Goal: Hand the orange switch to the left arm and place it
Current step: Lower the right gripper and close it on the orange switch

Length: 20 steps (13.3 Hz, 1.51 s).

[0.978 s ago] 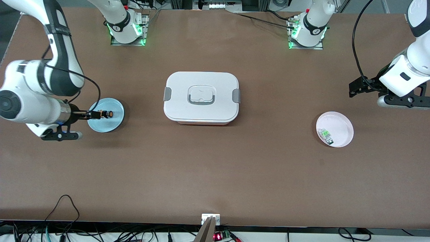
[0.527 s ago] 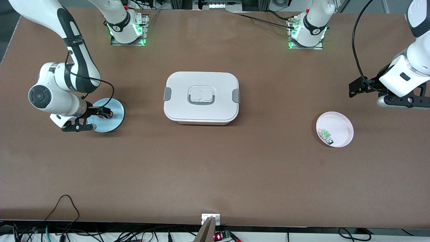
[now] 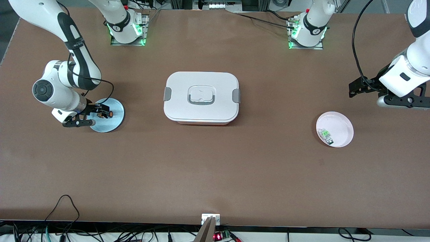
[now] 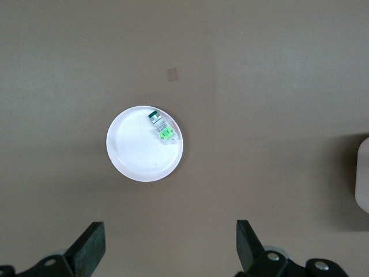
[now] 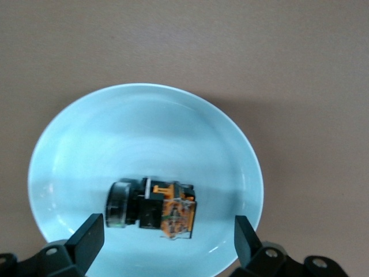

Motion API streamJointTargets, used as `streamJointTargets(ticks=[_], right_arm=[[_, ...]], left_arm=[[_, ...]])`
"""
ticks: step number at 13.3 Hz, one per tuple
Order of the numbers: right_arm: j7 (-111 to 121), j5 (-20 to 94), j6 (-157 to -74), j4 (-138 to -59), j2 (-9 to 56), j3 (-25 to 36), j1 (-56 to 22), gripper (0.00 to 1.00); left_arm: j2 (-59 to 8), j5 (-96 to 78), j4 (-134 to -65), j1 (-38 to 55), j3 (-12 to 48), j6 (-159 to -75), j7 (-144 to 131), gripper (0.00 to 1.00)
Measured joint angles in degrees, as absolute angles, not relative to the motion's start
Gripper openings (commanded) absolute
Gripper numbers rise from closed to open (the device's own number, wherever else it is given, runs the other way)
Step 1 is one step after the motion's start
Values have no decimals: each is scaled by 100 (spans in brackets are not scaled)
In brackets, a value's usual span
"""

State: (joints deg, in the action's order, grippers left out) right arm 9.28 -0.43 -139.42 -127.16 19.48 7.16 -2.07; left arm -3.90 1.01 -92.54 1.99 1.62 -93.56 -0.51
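Front view: right gripper (image 3: 100, 112) hangs low over the blue plate (image 3: 114, 123), fingers spread, orange switch (image 3: 107, 114) lying on the plate at the fingertips; the box (image 3: 201, 97) sits mid-table; left gripper (image 3: 352, 89) waits in the air, fingers spread, over bare table beside the pink plate (image 3: 342, 122).
Left wrist view: fingers (image 4: 89, 248) apart; pink plate with a green-and-clear component (image 4: 161, 126) well out ahead of the tips.
Right wrist view: fingers (image 5: 86, 235) apart, not touching the orange switch, which lies between the tips on the blue plate.
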Motion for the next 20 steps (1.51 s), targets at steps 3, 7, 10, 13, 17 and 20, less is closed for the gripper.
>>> streamJointTargets(ticks=[3,7,10,13,17,20], right_arm=[[855,-33,-13984,-12716,2040,667,-165,100],[709,-33,-13990,-12707,2048,530,-173,100],[709,-33,-13994,-12703,2051,530,-172,100],[739,-33,-14016,-12705,2114,528,-172,100],[767,-34,-14150,-12705,2287,527,-172,99],[771,-34,-14151,-12705,2327,526,-172,99]], left_arm=[[-390,101,-9254,199,162,-9356,-51,100],[-390,101,-9254,199,162,-9356,-51,100],[-391,101,-9254,199,162,-9356,-51,100],[-391,101,-9254,199,162,-9356,-51,100],[-391,101,-9254,199,162,-9356,-51,100],[-391,101,-9254,199,162,-9356,-51,100]])
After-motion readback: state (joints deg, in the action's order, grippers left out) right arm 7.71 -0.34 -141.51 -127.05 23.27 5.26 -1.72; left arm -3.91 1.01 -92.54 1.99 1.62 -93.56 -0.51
